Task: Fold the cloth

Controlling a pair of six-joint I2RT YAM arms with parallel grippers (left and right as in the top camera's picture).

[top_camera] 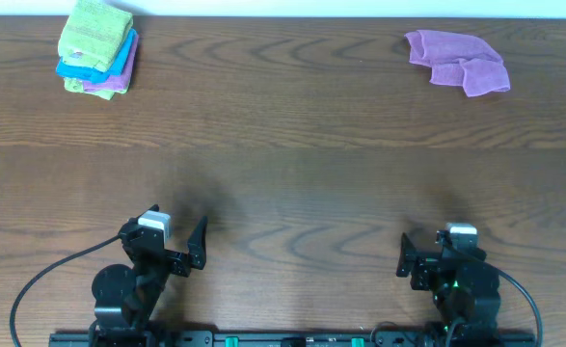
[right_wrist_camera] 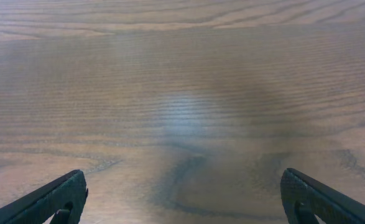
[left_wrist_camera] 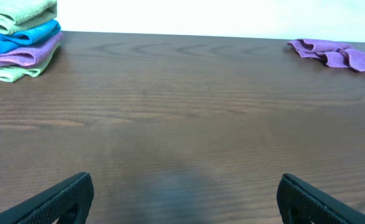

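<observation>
1. Cloth lies crumpled near the far right corner of the table, with no fold made yet.
2. Left gripper and right gripper gape empty, well apart from it.
3. Grasping, spreading and folding all remain.

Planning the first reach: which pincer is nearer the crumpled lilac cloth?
Right. The right pincer sits at the near edge, roughly in line with the cloth at the far right; the left pincer is near-left, diagonally across the table.
</observation>
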